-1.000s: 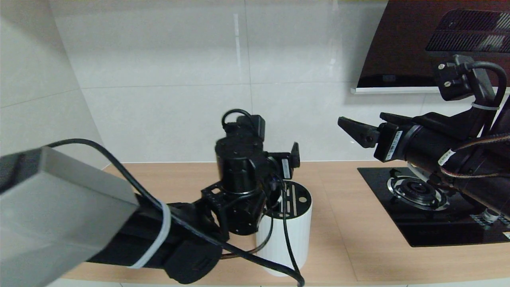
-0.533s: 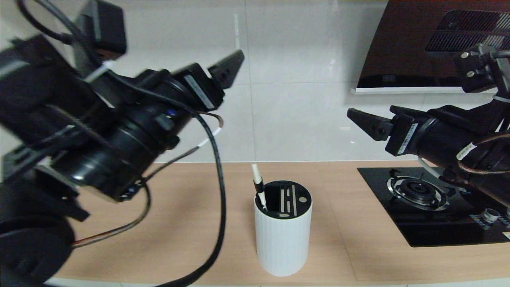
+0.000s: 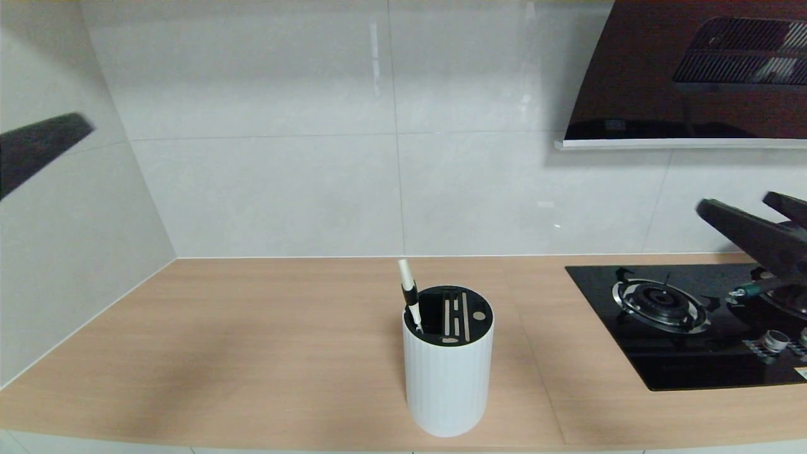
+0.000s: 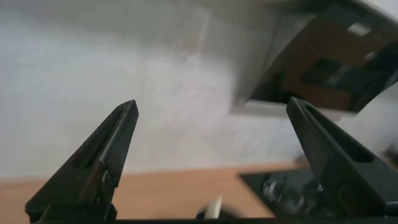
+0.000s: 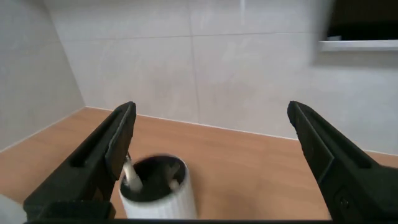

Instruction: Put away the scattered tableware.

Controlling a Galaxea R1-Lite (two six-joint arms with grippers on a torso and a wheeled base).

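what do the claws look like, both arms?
The left claw and right claw match. Each has two matte black fingers, long flat wedges that taper to blunt tips. No markings can be made out on them.

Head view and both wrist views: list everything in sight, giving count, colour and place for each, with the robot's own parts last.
holder: one, white cylinder with a black slotted top, upright near the countertop's front edge, centre.
utensil: one, white handle with a black band, standing tilted in the holder's large opening.
countertop: one, light wood, running along the wall.
hob: one, black glass, set into the countertop on the right.
burner: one plainly seen, steel ring, on the hob.
range hood: one, dark, on the wall above the hob.
wall tiles: pale grey, behind and to the left.
left gripper: black, open, empty, raised.
right gripper: black, open, empty, raised, facing the holder.
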